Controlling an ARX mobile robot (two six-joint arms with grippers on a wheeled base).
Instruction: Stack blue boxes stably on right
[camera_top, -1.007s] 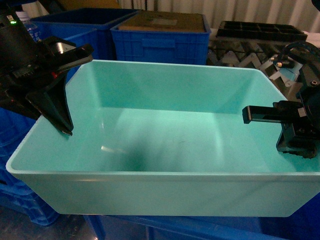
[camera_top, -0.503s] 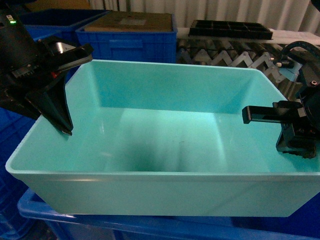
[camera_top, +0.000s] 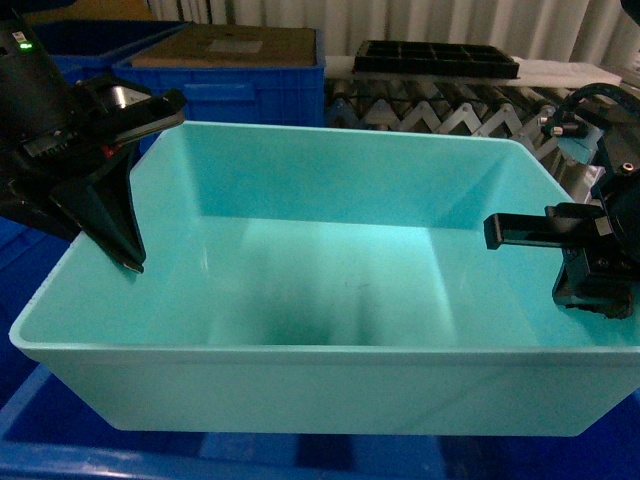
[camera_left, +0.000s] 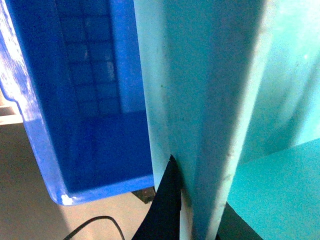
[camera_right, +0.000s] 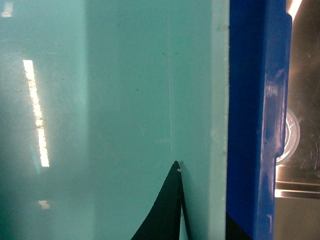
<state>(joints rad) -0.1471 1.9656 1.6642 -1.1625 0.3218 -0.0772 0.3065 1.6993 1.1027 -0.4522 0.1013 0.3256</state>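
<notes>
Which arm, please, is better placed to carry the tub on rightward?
Neither alone: the left gripper and right gripper each clamp a side wall of the light turquoise plastic tub.

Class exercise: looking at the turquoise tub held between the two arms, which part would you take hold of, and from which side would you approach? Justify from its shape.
Grip the turquoise tub by its two short end walls, one pincer per end, coming down from above over the thin rim. The open top lets one finger drop inside each sloping wall. The left pincer and right pincer appear clamped this way now.
</notes>
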